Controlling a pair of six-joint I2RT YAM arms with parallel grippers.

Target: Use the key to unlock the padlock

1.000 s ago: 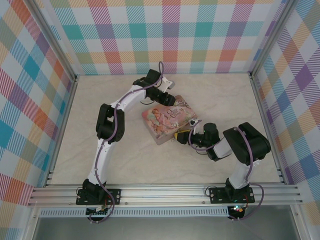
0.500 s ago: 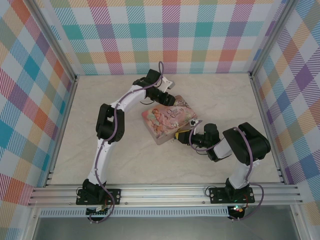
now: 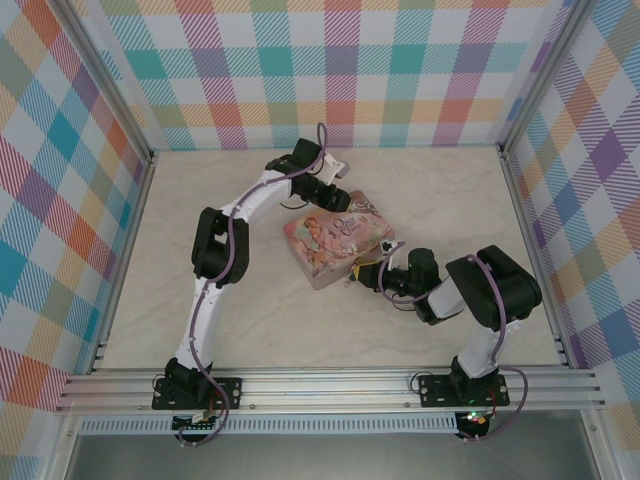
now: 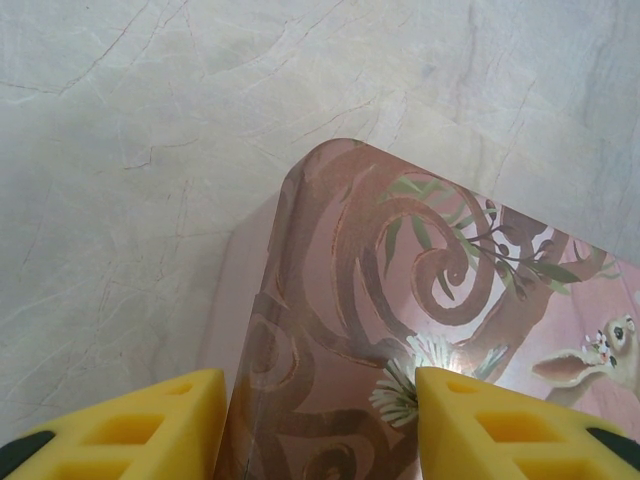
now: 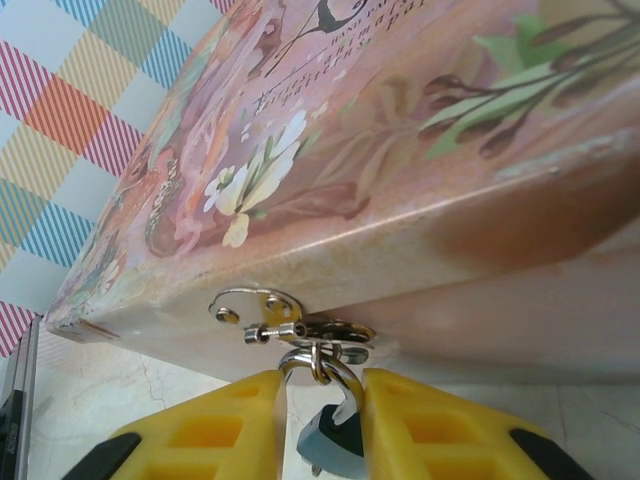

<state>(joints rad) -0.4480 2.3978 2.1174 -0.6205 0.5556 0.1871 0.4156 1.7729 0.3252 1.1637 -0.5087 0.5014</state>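
The padlock (image 5: 335, 440), a tiny blue-teal body on a thin silvery shackle (image 5: 312, 362), hangs from the metal hasp (image 5: 270, 305) on the front wall of the pink illustrated tin (image 3: 335, 240). My right gripper (image 5: 322, 385) is closing on it, one yellow finger on each side of the shackle. Seen from above, that gripper (image 3: 357, 272) sits low at the tin's near right corner. My left gripper (image 4: 318, 400) is half open at the tin's far corner (image 4: 400, 250), one finger over the lid. The key is hidden.
The tin lies at an angle in the middle of the pale marbled table (image 3: 250, 310). Plaid walls (image 3: 60, 200) close off three sides. An aluminium rail (image 3: 330, 385) with both arm bases runs along the near edge.
My right gripper's jaws have narrowed from well apart to a small gap around the padlock's shackle. The left arm and the tin have stayed put.
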